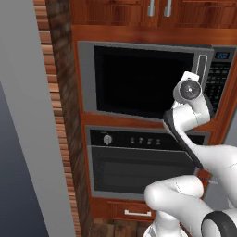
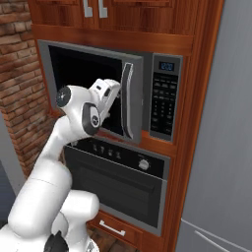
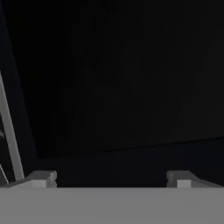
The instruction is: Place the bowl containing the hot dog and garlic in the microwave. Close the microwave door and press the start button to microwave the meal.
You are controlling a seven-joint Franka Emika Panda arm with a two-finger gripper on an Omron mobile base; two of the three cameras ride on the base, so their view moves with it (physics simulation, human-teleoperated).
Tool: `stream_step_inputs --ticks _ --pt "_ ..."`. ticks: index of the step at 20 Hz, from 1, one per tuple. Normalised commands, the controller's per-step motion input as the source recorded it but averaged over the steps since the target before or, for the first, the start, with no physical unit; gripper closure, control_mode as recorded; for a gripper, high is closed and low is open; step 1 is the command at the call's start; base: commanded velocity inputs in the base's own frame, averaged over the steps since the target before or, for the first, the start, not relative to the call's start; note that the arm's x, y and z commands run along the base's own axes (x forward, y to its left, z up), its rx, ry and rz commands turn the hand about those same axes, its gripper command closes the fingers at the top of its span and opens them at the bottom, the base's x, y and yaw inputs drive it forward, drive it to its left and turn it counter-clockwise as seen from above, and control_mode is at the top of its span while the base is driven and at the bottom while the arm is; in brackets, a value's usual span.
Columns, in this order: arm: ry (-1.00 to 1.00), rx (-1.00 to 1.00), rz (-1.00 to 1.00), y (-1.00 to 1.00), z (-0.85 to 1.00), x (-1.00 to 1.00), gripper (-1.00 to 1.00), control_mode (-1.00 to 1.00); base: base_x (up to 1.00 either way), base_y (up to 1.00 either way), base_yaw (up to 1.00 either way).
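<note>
The microwave [image 1: 148, 46] is built into the wooden cabinet wall, and its keypad panel [image 2: 163, 101] with a small blue display sits to the right. The microwave door [image 2: 83, 88] with its dark window stands nearly shut, its handle side slightly out from the frame. The vertical steel bar handle [image 2: 127, 101] is at the door's right edge. My gripper [image 3: 111, 179] is open and empty, pointing straight at the dark window just left of the handle. In the right base view my gripper [image 2: 114, 93] is close against the glass. The bowl, hot dog and garlic are hidden.
A knobbed oven [image 1: 139, 166] sits directly below the microwave, with a drawer [image 1: 134, 212] under it. A brick wall [image 2: 19, 88] is to the left and a grey panel [image 2: 221, 147] to the right. Upper cabinet doors [image 1: 157, 9] hang above.
</note>
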Motion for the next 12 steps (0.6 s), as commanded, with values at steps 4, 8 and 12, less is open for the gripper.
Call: stream_step_inputs --ticks 4,8,12 --pt "0.13 0.00 0.00 0.00 0.11 0.99 -1.00 -1.00 0.00 0.00 0.00" --pt "0.15 0.00 0.00 0.00 0.07 0.98 -1.00 -1.00 0.00 0.00 0.00" --pt "0.12 0.00 0.00 -0.11 0.00 0.96 -1.00 -1.00 0.00 0.00 0.00"
